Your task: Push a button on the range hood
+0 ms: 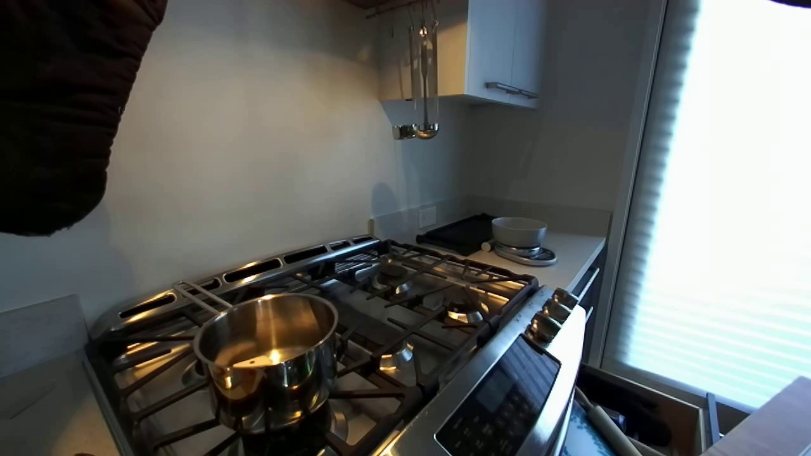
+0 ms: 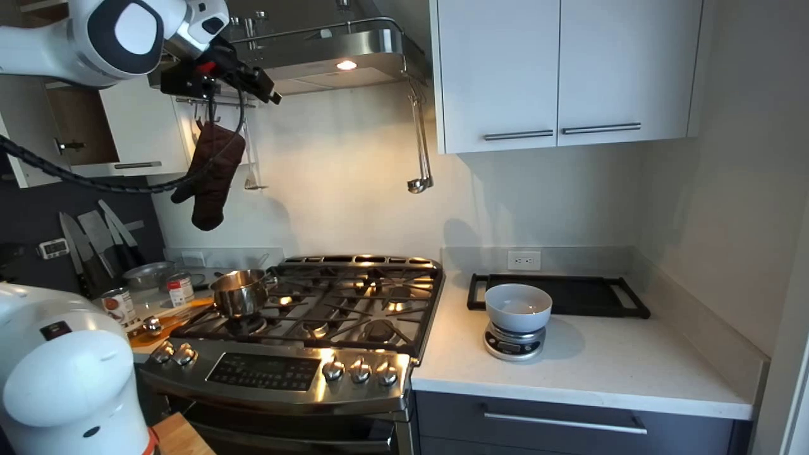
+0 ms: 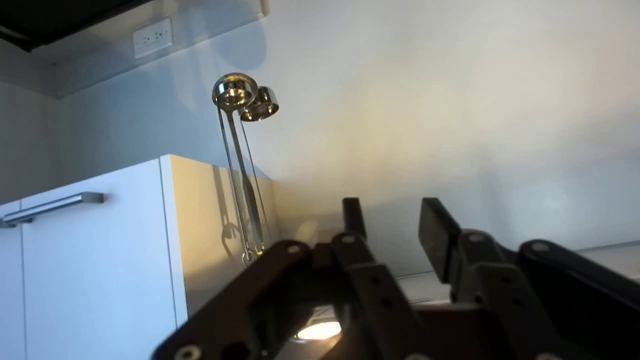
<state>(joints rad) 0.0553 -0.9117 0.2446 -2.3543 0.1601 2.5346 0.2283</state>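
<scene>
Annoying angle from my end: I can't make out the button on the brushed-steel range hood (image 2: 325, 50). In the wrist view the black two-finger gripper (image 3: 392, 215) looks blurry and fills much of the bottom, with a bright oval lamp (image 3: 319, 331) peeking past it. In an exterior view the gripper and my white jointed robot arm (image 2: 129, 38) hide the hood's left part, and the picture's top edge chops off its upper part. Can't tell if I'm touching the hood or just near it.

It's mounted high above the steel gas stove (image 2: 310, 341), off the left edge of the white countertop (image 2: 632, 360) and well up from that top's back-left corner. Its long axis runs sideways, roughly parallel to the countertop's back edge, front lip facing into the room.

Jaws are spread, just pale wall (image 3: 400, 125) showing between them.
</scene>
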